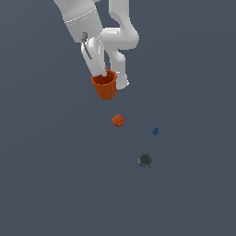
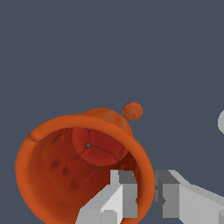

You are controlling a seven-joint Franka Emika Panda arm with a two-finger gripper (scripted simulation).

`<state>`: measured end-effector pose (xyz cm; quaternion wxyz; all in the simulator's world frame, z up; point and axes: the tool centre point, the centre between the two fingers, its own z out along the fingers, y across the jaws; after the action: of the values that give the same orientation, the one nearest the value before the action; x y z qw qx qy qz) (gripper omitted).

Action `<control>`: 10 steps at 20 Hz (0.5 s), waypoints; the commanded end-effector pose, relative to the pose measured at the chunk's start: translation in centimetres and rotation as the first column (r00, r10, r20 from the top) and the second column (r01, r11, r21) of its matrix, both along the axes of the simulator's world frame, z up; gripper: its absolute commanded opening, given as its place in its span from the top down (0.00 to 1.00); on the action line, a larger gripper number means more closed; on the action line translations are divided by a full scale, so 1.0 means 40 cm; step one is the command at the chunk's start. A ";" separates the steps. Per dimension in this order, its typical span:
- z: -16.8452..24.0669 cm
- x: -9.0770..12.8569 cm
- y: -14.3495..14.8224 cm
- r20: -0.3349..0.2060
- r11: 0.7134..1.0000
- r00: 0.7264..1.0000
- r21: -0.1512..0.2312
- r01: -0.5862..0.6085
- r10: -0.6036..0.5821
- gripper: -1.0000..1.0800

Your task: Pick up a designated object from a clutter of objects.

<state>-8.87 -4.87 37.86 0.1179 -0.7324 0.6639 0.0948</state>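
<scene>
Firmly on the cup (image 2: 65,175) rim, hand (image 2: 146,194) fingers pinched.

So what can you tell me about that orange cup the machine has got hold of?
The orange-red cup is ribbed outside and tapers like a little flowerpot, with a darker red inside. It looks like moulded plastic or clay. The gripper pinches its rim, one finger inside the wall and one outside. It stays roughly upright and looks raised above the other pieces.
</scene>
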 end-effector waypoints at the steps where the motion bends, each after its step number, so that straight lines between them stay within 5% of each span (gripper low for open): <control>1: 0.063 -0.011 0.014 0.001 1.000 1.000 0.000 0.000 0.000 1.00; 10: 0.212 -0.029 0.048 0.002 1.000 1.000 0.004 -0.002 0.002 1.00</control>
<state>-9.94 -3.12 45.50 0.1195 -0.7329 0.6629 0.0956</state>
